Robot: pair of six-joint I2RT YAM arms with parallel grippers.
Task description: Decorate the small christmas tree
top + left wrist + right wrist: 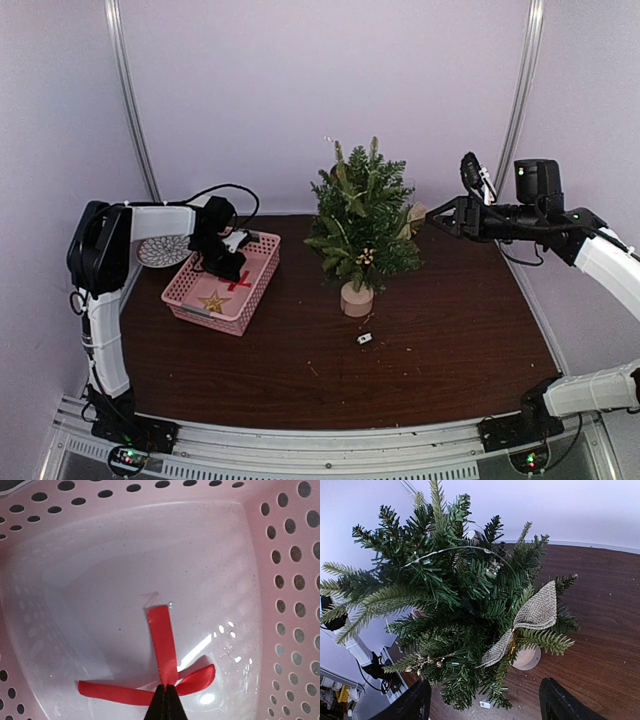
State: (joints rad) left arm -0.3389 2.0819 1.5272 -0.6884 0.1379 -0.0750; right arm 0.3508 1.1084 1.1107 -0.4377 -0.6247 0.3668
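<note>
The tree (362, 225) stands mid-table (450, 340), toward the back. Left of it lies the basket (215, 318) — inside, a star (213, 300), a ribbon (162, 640) and the left gripper (165, 702). A small piece (365, 339) lies before the tree; the right gripper (438, 218) hangs to its right.

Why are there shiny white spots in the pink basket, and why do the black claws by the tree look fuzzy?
Left wrist view: light bounces off the glossy floor of the pink basket, making white glare beside the red ribbon. Right wrist view: the fingers of the right gripper sit close to the lens, so they blur, while the small christmas tree looks sharp.
</note>
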